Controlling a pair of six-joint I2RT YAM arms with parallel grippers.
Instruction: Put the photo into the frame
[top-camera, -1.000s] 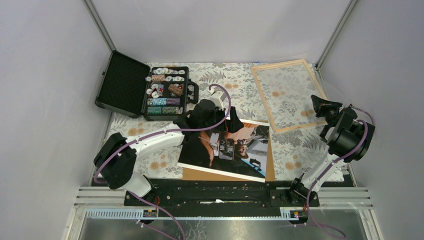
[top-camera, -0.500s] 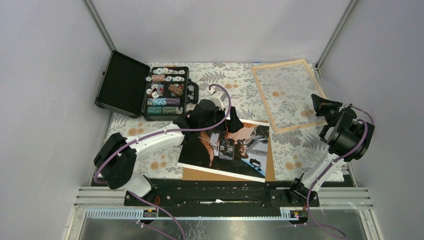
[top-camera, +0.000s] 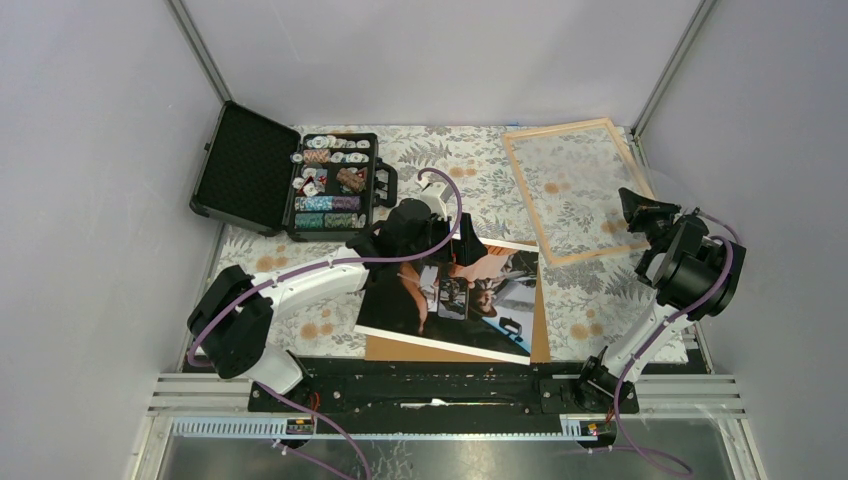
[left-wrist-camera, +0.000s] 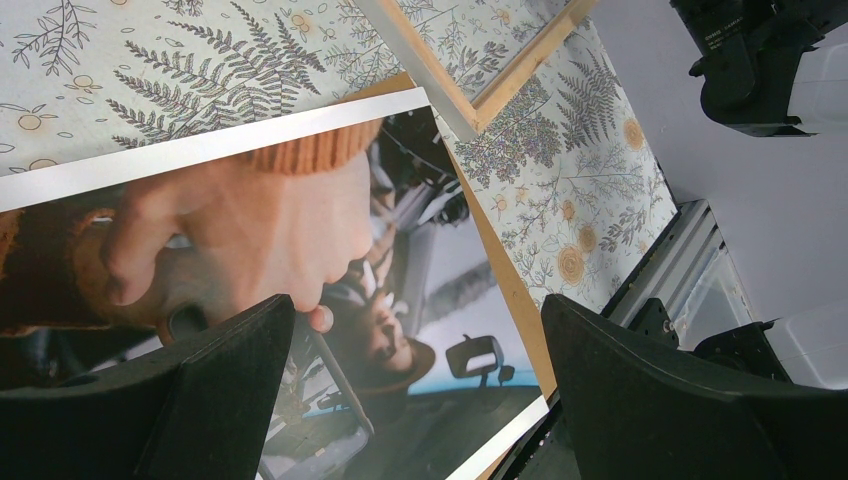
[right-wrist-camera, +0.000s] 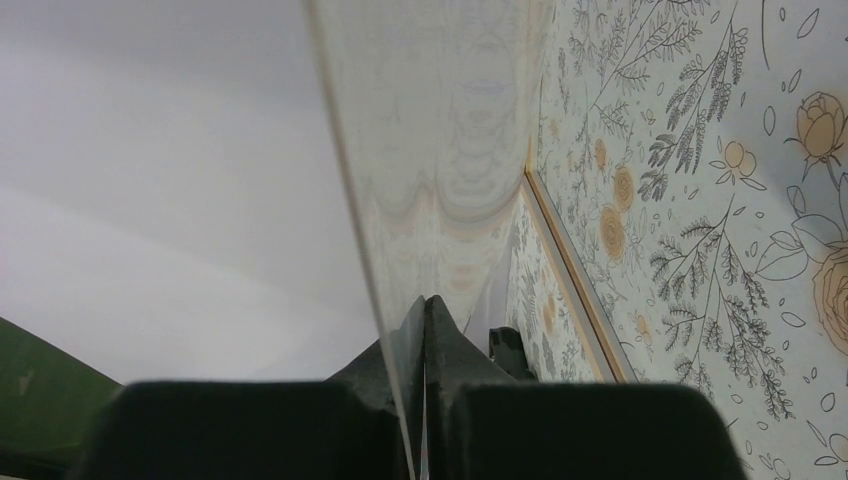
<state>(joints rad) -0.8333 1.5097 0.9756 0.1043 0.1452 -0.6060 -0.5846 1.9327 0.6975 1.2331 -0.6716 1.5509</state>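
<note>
Hovering: left gripper (left-wrist-camera: 420, 310) wide open, empty, over photo (top-camera: 490, 290) at near edge centre | right gripper (right-wrist-camera: 425, 310) pinched on clear pane (right-wrist-camera: 440, 150) edge | frame (top-camera: 524, 195) flat, far-right corner of desk

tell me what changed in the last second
The right tool, shut on a clear sheet, edged slightly left toward the frame. The left tool, open over the photo, and the frame and poker chip case stayed put.
</note>
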